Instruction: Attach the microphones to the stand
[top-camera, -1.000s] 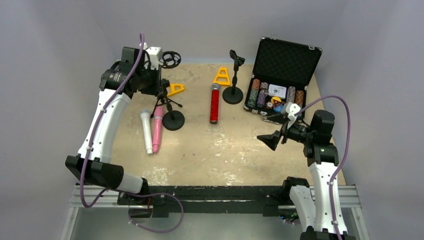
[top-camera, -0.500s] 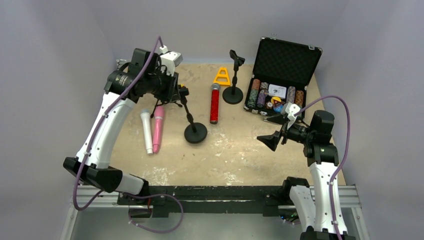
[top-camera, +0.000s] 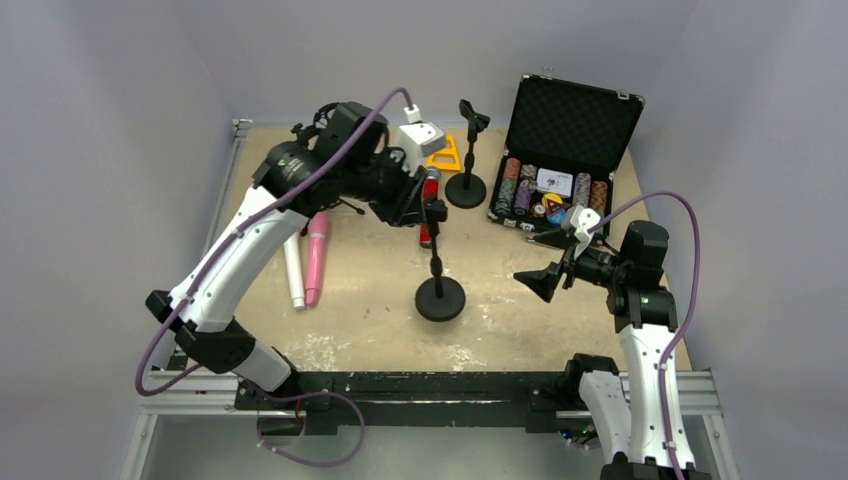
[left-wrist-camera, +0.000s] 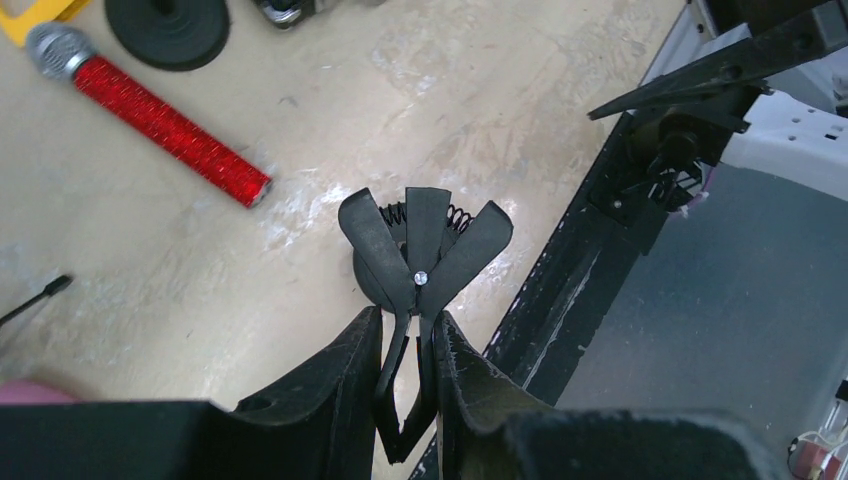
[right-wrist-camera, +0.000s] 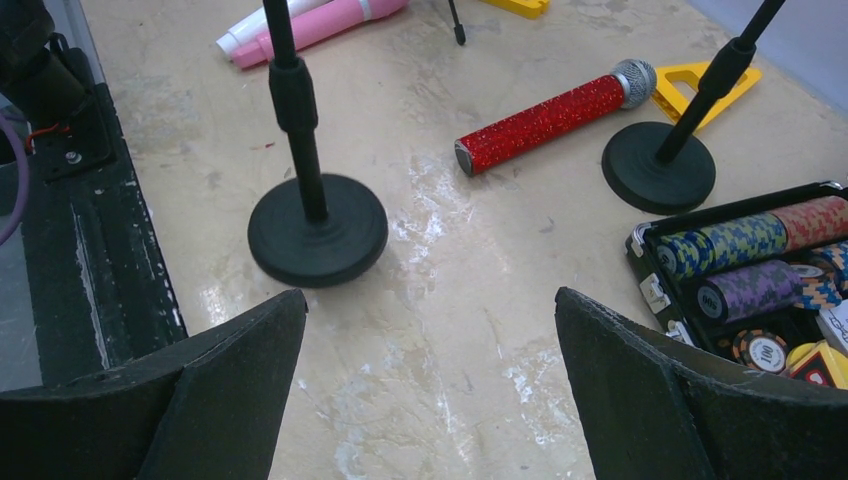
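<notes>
Lying loose, all three microphones (top-camera: 315, 258) are unattached; left gripper (left-wrist-camera: 408, 320) clamps the near stand (top-camera: 440, 298), right gripper (right-wrist-camera: 430, 295) gapes empty.

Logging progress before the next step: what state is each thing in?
Left gripper: shut on black round-based microphone stand, at its clip.
Right gripper: open, empty.
Glittery red microphone: lying flat.
Pink microphone: lying flat.
White microphone: lying flat.
Far black stand: upright, clip empty.
Black chip case: lid open.

Three microphones: a pink microphone (top-camera: 314, 256), a white microphone (top-camera: 296, 285) and a red microphone (right-wrist-camera: 545, 118). Two black stands: near stand (top-camera: 440, 298), far stand (top-camera: 466, 188). Two yellow pieces: right triangle (top-camera: 447, 165), left triangle (right-wrist-camera: 520, 6). One chip case (top-camera: 570, 120).
</notes>
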